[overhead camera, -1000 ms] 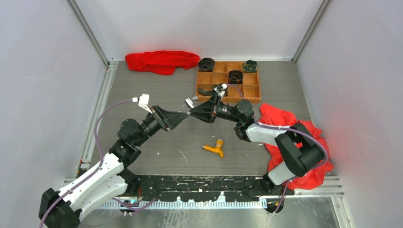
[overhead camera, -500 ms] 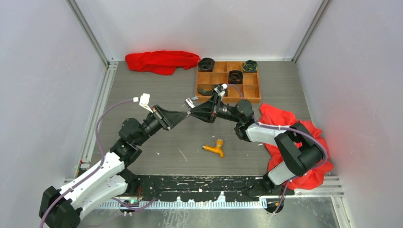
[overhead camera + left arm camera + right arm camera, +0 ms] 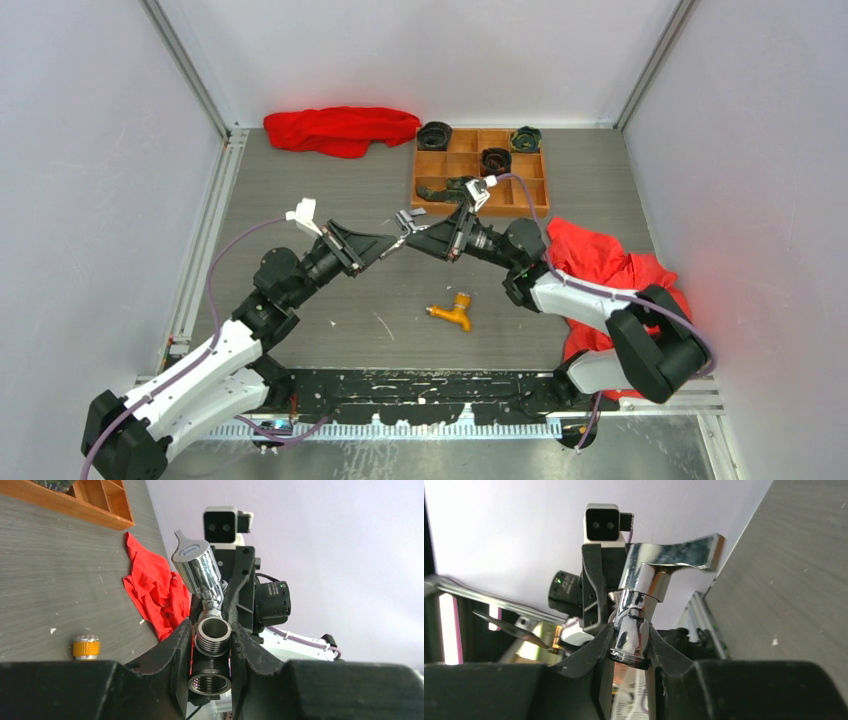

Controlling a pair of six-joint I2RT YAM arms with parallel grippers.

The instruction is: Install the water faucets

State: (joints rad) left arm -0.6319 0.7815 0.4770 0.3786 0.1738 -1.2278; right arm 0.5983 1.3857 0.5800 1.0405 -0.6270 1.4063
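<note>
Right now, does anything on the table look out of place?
The orange faucet lies on its side on the table, apart from the silver faucet both arms grip. A red cloth is crumpled by the right arm.

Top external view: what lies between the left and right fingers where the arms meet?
The silver faucet, clamped by the left fingers and the right fingers; both wrist views show it.

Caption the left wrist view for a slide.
Left gripper and right gripper pinch the silver faucet; orange faucet lies on the table.
</note>
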